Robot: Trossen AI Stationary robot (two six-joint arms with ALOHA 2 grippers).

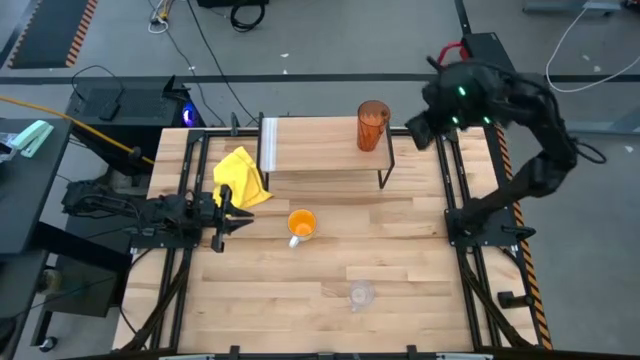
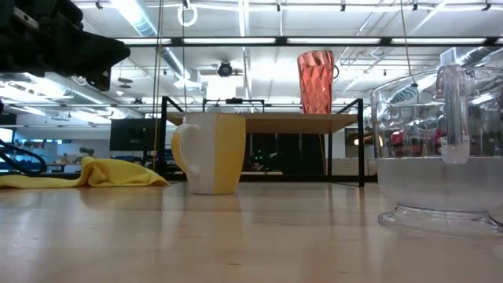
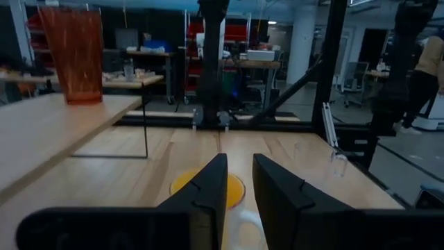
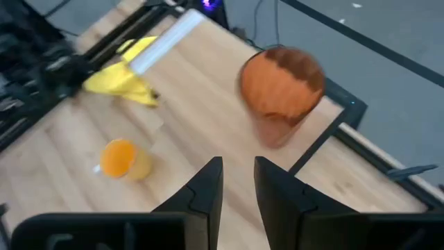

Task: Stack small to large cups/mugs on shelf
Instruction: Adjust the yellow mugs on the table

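The tall amber tumbler point(image 1: 372, 125) stands upright on its base at the right end of the low wooden shelf point(image 1: 320, 150). The orange mug point(image 1: 301, 224) sits upright on the table in front of the shelf, its white handle toward the near edge. The small clear glass cup point(image 1: 361, 295) stands nearer the front edge. My left gripper point(image 1: 238, 215) lies level and open, just left of the mug point(image 3: 208, 186), with nothing between its fingers. My right gripper point(image 1: 418, 132) hangs open above the shelf's right end, up and right of the tumbler point(image 4: 281, 90), holding nothing.
A yellow cloth point(image 1: 240, 178) lies crumpled on the table by the shelf's left end, close behind my left gripper. Black frame rails point(image 1: 460, 190) run along both table sides. A person point(image 3: 427, 69) stands in the room beyond the table.
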